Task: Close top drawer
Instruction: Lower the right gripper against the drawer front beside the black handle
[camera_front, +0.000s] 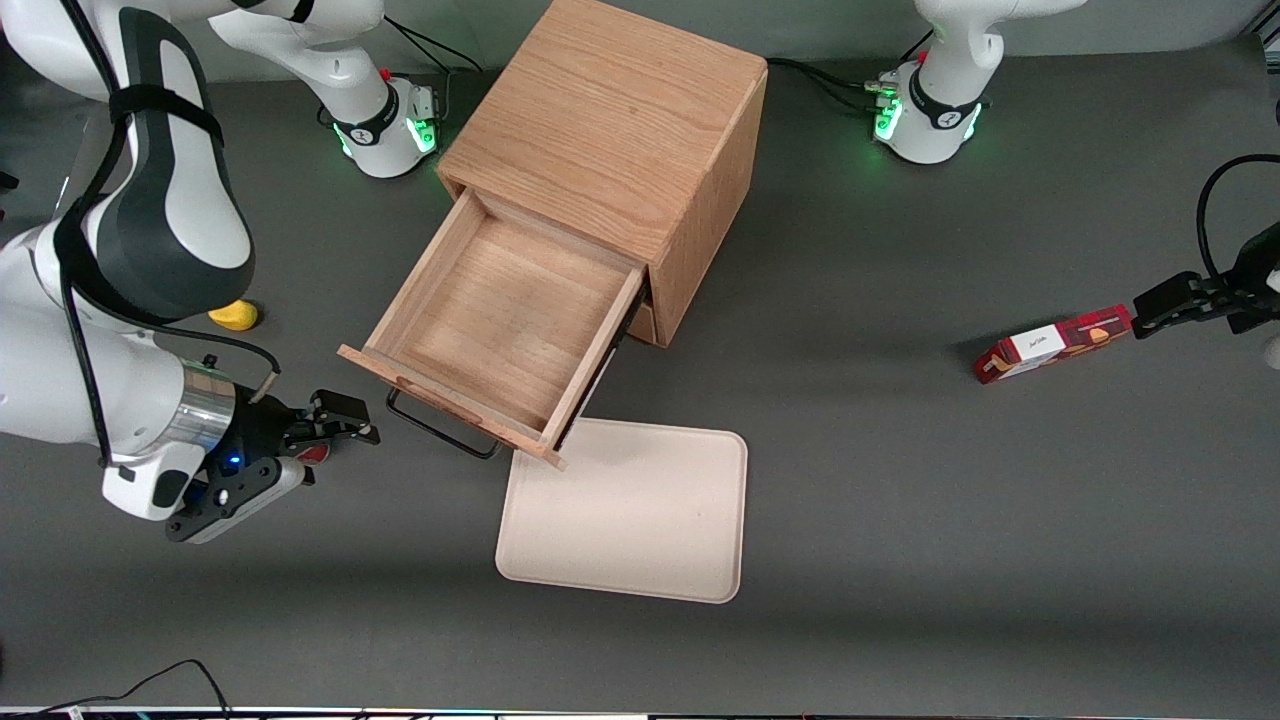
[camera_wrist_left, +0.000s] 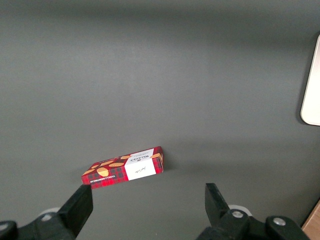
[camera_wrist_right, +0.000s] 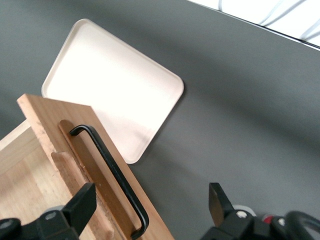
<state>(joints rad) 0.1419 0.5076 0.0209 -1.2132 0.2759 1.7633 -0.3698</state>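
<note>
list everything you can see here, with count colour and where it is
cabinet: 1, light oak, middle of the table
top drawer: 1, light oak, pulled far out of the cabinet, nothing inside, thin black wire handle on its front
tray: 1, cream, flat on the table in front of the drawer, one corner under the drawer's front
snack box: 1, red with a white label, lying toward the parked arm's end of the table
yellow object: 1, small, on the table toward the working arm's end, partly hidden by the arm
table: 1, dark grey
end effector: 1, black, open, beside the drawer's front, near the handle but not touching it
</note>
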